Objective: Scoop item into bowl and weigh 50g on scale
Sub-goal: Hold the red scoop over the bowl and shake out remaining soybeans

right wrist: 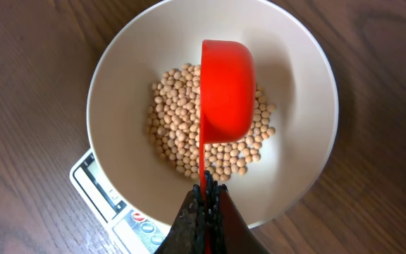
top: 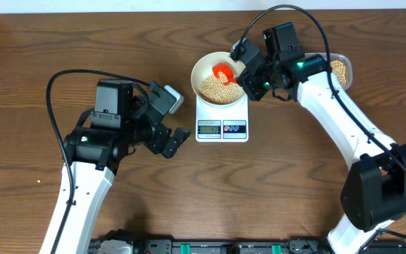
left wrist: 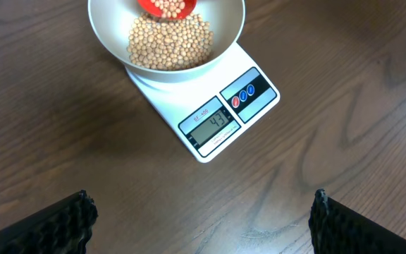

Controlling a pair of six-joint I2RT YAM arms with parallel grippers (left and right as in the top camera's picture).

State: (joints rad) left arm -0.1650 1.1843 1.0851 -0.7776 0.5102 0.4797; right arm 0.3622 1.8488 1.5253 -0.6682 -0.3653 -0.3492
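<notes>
The right end effector (right wrist: 204, 201) is pinched tight on the thin handle of a red scoop (right wrist: 225, 88), with its fingers closed narrow around it. The scoop hangs over the white bowl (right wrist: 118, 70), inside the rim and above the contents. In the right wrist view it is rolled onto its side, so mostly the rounded back of the cup shows. The left wrist view catches a few beans lying in the cup at the top edge of the picture.

A heap of small tan beans (right wrist: 171, 127) covers the bottom of the bowl, mounded in the middle and leaving the sloping wall bare. The bowl sits on the white scale (top: 222, 116), covering most of its platform. The strip with the grey display (left wrist: 211, 125) and the round buttons (left wrist: 247, 94) sticks out past the bowl's edge. The display appears to read 43, though the digits are small and slanted.

The left end effector (top: 175, 141) hovers over bare tabletop (top: 48, 42) just to the left of the scale. Its fingers are spread wide and hold nothing, and in its own camera the two dark pads sit at opposite bottom corners.

A clear container (top: 349, 65) with more beans stands on the far right, partly hidden behind the right arm.
</notes>
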